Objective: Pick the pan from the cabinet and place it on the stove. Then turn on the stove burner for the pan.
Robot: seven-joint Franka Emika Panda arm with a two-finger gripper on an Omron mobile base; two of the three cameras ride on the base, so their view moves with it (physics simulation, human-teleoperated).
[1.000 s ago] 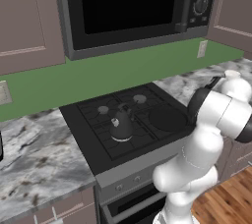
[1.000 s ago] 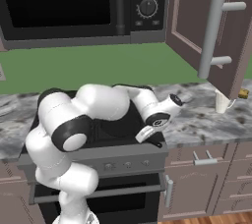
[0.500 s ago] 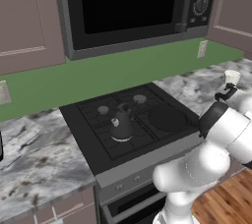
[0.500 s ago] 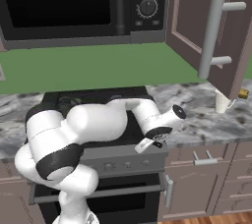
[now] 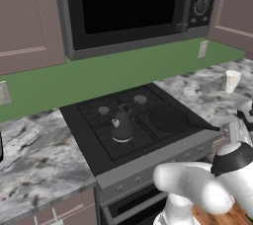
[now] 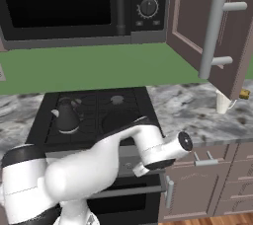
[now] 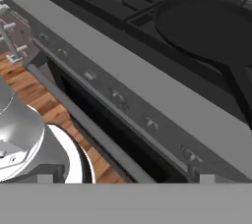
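Lowered since before, spread tool faces stove (image 7: pixel 147 95) front edge; pan (image 5: pixel 169 119) on burner.

The pan (image 5: pixel 169 119), flat, round and all black, sits right of centre on the stove (image 5: pixel 99 147), its thin handle pointing toward the right edge. At upper right, the mauve-brown cabinet (image 6: pixel 197 21) hangs open, silver bar handle upright.

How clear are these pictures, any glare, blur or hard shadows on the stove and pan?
Left base view: flat even light, the pan nearly merges with the black stove. Right base view: no glare, the arm blocks the stove's front. Hand view: close, slightly soft, knobs small and faint.
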